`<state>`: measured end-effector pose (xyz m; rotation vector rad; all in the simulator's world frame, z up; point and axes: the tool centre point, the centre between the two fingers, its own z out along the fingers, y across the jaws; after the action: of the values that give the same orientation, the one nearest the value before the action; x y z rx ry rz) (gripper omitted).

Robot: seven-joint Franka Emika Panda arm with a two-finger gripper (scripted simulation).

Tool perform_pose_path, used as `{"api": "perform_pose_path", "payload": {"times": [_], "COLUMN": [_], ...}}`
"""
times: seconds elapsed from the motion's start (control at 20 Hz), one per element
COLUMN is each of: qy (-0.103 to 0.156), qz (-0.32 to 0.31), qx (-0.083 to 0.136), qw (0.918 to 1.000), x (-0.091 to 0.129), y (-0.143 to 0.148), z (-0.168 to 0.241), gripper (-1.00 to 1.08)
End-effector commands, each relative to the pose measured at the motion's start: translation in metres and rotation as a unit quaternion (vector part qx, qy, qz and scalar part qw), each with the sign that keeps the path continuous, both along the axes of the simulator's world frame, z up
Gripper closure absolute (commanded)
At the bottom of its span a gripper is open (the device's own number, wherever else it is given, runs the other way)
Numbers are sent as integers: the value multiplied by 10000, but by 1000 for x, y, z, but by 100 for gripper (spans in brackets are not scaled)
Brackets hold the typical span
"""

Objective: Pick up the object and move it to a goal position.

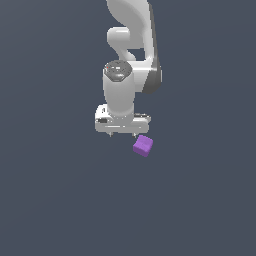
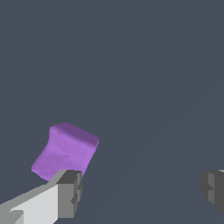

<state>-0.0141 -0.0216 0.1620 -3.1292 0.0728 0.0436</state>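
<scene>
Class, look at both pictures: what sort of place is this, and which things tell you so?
Probably a simulated test scene, not a real room: a plain grey floor, a flat-shaded white gripper, open, and one purple cube, nothing else.

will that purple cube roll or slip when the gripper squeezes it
The purple cube has flat faces, so it likely slides rather than rolls. Its matte surface probably grips well. It sits off-centre beside one finger of the open gripper, so closing now may nudge it aside.
</scene>
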Motion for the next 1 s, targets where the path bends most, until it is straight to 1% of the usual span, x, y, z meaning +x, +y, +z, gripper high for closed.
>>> {"api": "perform_pose_path", "payload": {"times": [0.0, 0.5, 0.95], "qy": [0, 138, 115], "qz": [0, 78, -75], "qx": [0, -64, -68], "qw": [10000, 9999, 9999], "x": [0, -5, -5], "y": [0, -21, -12], "z": [0, -5, -9], "gripper": [-92, -92, -92]}}
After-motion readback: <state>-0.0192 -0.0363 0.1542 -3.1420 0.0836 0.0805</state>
